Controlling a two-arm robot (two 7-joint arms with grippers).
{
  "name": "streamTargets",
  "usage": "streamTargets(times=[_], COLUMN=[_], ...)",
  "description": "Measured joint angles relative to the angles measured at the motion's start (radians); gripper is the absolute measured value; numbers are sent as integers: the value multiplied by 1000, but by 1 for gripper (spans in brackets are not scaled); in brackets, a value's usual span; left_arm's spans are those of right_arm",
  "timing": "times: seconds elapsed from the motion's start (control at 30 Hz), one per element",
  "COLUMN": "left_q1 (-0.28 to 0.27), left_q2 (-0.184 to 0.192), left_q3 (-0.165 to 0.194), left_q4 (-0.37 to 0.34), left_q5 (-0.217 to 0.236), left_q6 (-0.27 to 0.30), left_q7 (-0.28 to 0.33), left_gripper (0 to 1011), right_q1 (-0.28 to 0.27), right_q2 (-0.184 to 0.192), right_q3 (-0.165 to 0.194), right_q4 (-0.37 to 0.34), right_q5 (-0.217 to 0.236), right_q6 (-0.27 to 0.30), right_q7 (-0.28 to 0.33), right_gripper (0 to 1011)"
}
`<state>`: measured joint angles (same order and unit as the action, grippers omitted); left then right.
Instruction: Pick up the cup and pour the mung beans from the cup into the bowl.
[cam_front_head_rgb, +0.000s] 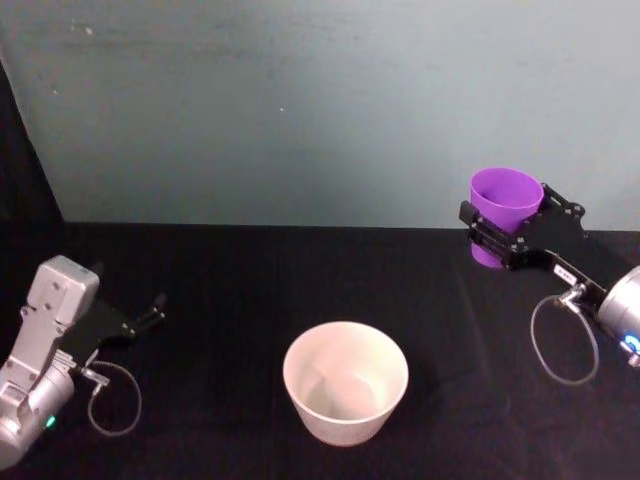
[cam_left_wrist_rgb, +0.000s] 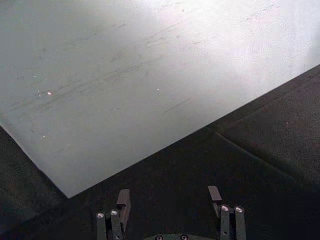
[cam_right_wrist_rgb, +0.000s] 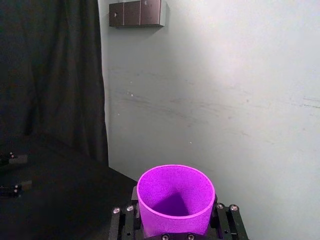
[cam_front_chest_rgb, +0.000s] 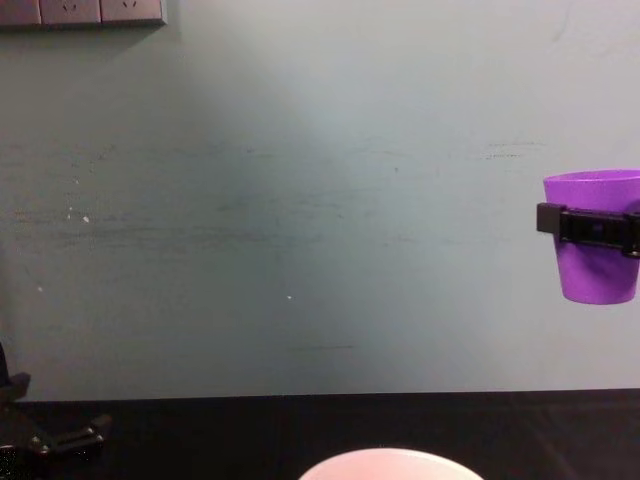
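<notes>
Black surface (cam_front_head_rgb: 220, 300) is spreading below: in the head view your right hand (cam_front_head_rgb: 497, 240) is gripping the cup (cam_front_head_rgb: 506, 198) upright, raised right of the empty bowl (cam_front_head_rgb: 345, 380); your left hand (cam_front_head_rgb: 150, 312) is resting open. Chest view: cup lifted, pour waiting.

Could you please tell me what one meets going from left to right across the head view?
left gripper, open above the table → bowl → cup, held upright in the right gripper
</notes>
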<state>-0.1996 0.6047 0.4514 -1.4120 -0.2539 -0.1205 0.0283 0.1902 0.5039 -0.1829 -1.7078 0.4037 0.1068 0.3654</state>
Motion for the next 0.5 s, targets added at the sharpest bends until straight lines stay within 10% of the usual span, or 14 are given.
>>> streamTargets(times=[0.5], left_q1=[0], left_q2=[0], left_q3=[0], left_q4=[0], left_q5=[0], left_q6=[0], left_q7=[0], left_gripper=[1003], right_q1=[-1], right_q2=[-4], right_q3=[-2], right_q4=[5], right_q5=[-1], right_q6=[-4], right_q7=[0], right_gripper=[743])
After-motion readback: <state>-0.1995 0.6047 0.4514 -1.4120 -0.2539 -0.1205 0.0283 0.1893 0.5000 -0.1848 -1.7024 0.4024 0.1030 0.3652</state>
